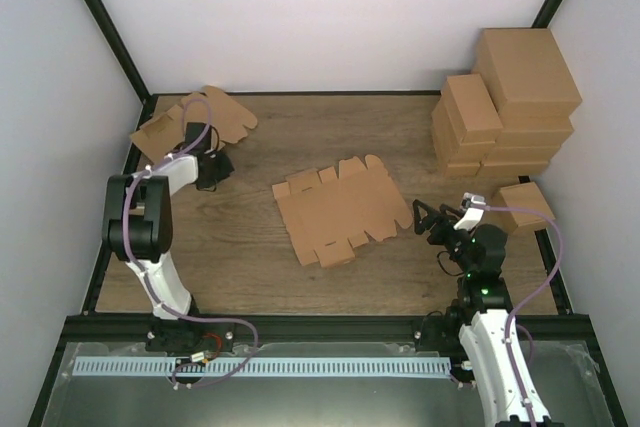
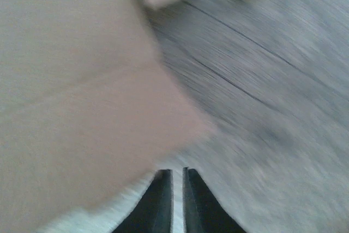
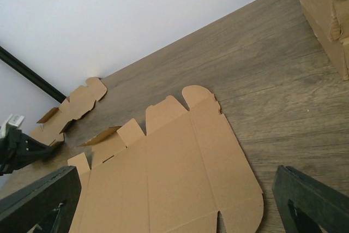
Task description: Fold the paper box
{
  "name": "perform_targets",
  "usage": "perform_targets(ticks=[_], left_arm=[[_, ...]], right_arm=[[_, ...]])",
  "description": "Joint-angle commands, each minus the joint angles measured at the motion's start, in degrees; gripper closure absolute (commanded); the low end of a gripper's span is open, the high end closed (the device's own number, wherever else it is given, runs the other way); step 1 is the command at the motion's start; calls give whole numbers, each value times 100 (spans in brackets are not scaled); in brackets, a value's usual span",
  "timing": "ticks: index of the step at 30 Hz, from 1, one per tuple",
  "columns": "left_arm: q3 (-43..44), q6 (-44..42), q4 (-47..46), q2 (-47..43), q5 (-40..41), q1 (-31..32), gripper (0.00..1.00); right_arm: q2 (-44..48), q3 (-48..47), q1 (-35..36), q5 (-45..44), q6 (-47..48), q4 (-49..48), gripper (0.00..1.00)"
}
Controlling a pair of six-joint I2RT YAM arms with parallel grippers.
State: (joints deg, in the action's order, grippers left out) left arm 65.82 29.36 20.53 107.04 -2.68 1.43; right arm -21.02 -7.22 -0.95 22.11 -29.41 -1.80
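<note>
The paper box (image 1: 340, 209) lies flat and unfolded in the middle of the table, a thin brown die-cut sheet with flaps and tabs. It fills the lower part of the right wrist view (image 3: 180, 162). My right gripper (image 1: 430, 219) is open and empty, just off the sheet's right edge; its fingers (image 3: 311, 200) stand wide apart. My left gripper (image 1: 215, 167) is at the back left, far from the sheet. In the blurred left wrist view it (image 2: 178, 174) is shut and empty, with a brown cardboard edge (image 2: 82, 124) just ahead on the left.
A pile of notched brown blanks (image 1: 200, 122) lies in the back left corner, next to my left gripper. Bigger brown cartons (image 1: 505, 102) are stacked at the back right, and one small carton (image 1: 525, 205) stands beside my right arm. White walls close the back and sides.
</note>
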Motion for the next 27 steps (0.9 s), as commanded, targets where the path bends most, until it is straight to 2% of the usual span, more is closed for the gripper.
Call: perform_targets(ticks=[1,2,5,6,7,8,13,15,19,22,24,27], left_arm=[[-652,-360,-582,-956,-1216,312,80],[-797,-357,-537,-1138,-1303,362,70],[-1303,-235,-503,-1657,-1733,401,53],[-1498,-202,-524,-1870,-1893,402,35],[-1680,-195,-547,-2064,-1972,402,11],[-1821,-176,-474,-2274,-1936,402,2],[-2196,107,12,-3076,-1500,372,0],[-2446,193,-245,-3220,-2010,366,0],[-2971,536,-832,-3128,-3084,439,2],[-3248,494,-1113,-3019,-3379,822,9],[-3371,557,-1282,-3022,-3325,1134,10],[-3499,775,-1645,-3048,-3206,1527,10]], right_arm=[[-86,2,-2,-49,-28,-146,0],[-125,-13,-2,-105,-46,-142,0],[-265,-60,-2,-177,-62,-148,0],[-323,-79,-2,-152,-52,-161,0],[-383,-92,-2,-114,-48,-190,0],[-450,-120,-2,-87,-43,-199,0],[-974,-274,-2,-47,-226,-100,0],[-1202,-205,-2,57,-290,-178,0],[-1765,-413,-2,938,130,-272,1],[-2359,-755,-2,1169,253,-100,2],[-2818,-1023,-2,1325,347,23,4],[-3468,-1275,11,1806,426,-132,12]])
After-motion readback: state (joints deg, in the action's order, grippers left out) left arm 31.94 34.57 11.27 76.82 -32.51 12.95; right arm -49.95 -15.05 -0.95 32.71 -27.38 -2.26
